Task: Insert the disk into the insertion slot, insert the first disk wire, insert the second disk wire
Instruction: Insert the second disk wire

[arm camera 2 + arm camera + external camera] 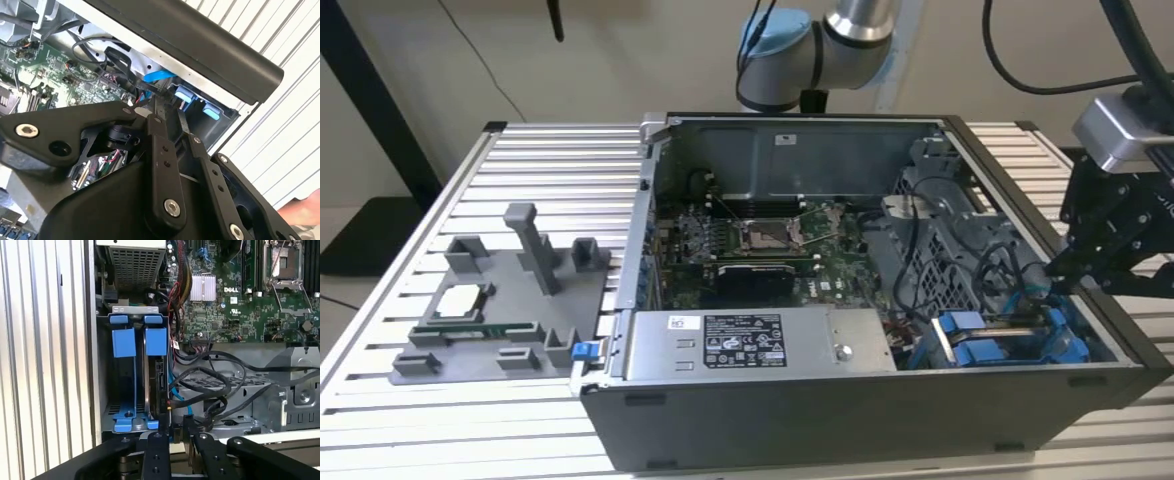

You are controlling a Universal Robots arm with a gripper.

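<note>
Disk [160,382] access begins at the gripper [156,108]: its fingers [161,150] are apart close above the insertion slot [135,310], at the computer case's [854,420] near corner on the exterior view's right. The unit stands on edge, seated between blue tabs [155,341]. Judged heavy, rigid, shock-sensitive; hold it by the plastic frame. Nothing is pinched; the blue cable [172,390] ends are obscured.
</note>
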